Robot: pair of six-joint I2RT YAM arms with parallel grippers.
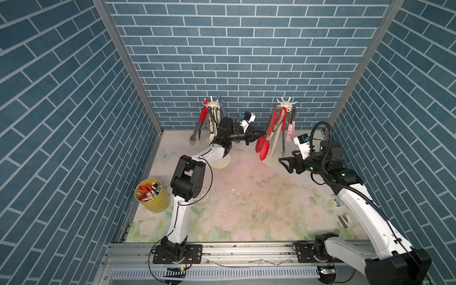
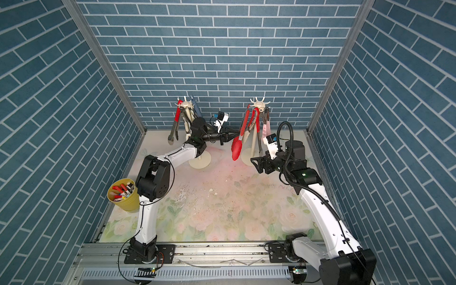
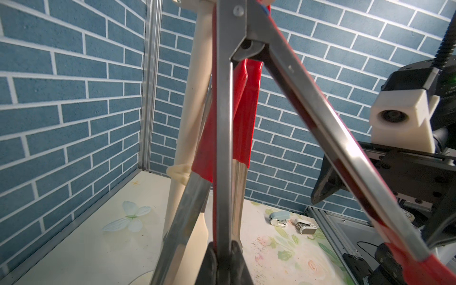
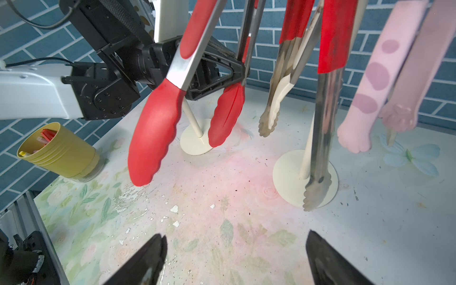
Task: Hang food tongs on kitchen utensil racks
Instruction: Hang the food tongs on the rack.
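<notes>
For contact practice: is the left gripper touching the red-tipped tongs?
Touching: in the left wrist view the left gripper is shut on a metal arm of the red-tipped tongs.

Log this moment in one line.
left gripper: shut on red tongs at rack | right gripper: open, empty | hung: cannot tell

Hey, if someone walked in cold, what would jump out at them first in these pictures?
Probably the long metal tongs with bright red silicone tips, dangling at the right-hand cream hook rack at the back of the flowered table, with the left claw shut on one of their arms. Next, the pink cat-paw tongs on the same rack.
</notes>
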